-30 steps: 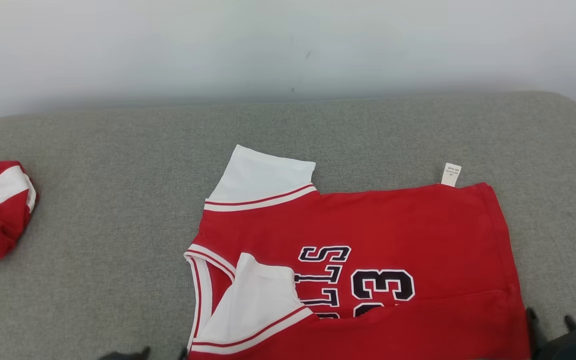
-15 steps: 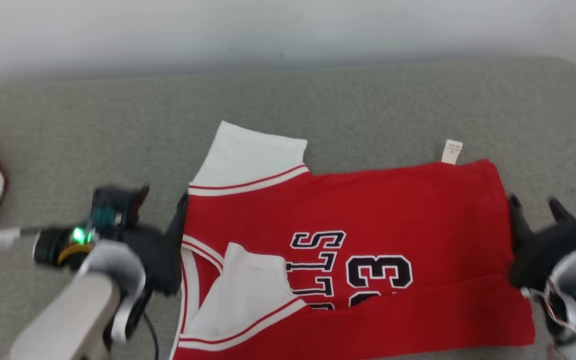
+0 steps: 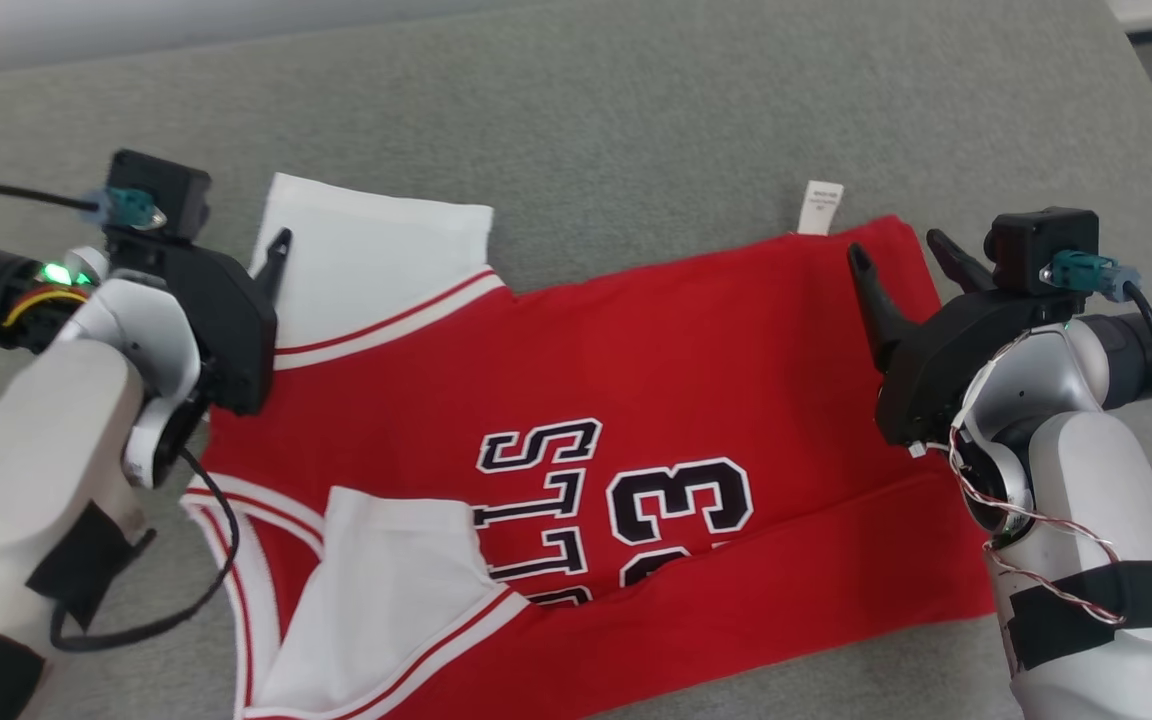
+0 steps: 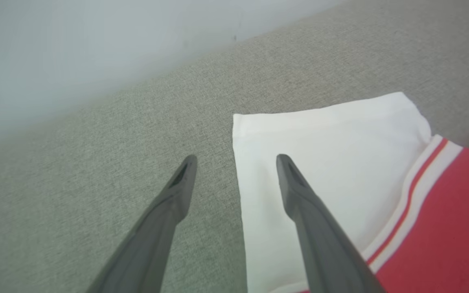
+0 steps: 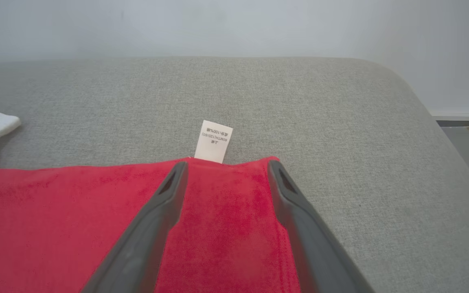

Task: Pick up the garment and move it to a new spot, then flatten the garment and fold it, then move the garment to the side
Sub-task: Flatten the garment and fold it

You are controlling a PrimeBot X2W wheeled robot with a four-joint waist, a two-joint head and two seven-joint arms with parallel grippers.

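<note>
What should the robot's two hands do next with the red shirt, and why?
Probably lower both and pinch the far edge. The left gripper hangs open astride the white sleeve's edge, the right gripper open over the red shirt's corner by the label. The near side already looks folded over, so the far side seems next.

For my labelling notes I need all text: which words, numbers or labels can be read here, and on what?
"LLS": sideways on the red jersey; further letters covered by folded cloth.
"3": beside those letters; the next digit is half covered.
White tag at the jersey's edge: print too small to read.
</note>
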